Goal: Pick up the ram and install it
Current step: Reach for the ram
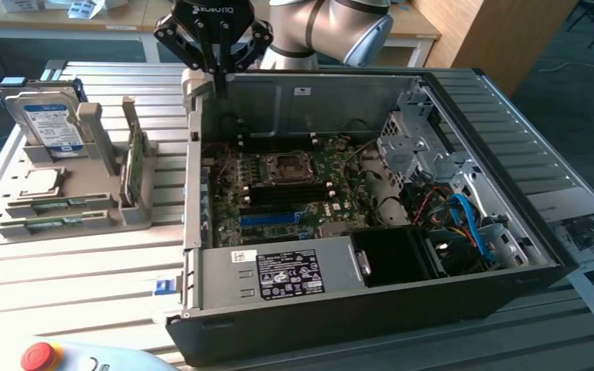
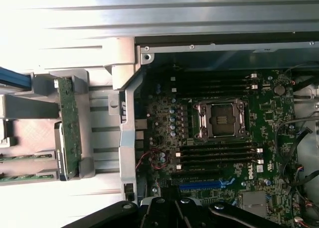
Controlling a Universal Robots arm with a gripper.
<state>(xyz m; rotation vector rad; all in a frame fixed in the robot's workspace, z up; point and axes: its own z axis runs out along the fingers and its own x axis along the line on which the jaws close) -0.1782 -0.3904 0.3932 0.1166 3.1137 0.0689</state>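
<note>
Claw [image 1: 217, 81]: together, empty; above case [image 1: 380, 309] rim, well apart from ram
Ram [image 1: 58, 204]: in tray [image 1: 137, 215] slot; likely light, stiff, fragile
Hold: likely mid-stick, across long edges; not chips

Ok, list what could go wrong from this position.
1. The shut fingers hang close by the case's wall; dropping here could strike it.
2. The upright expansion card stands between them and the ram sticks; crossing low may clip it.
3. The two sticks lie close together, so gripping one could nudge the other.
</note>
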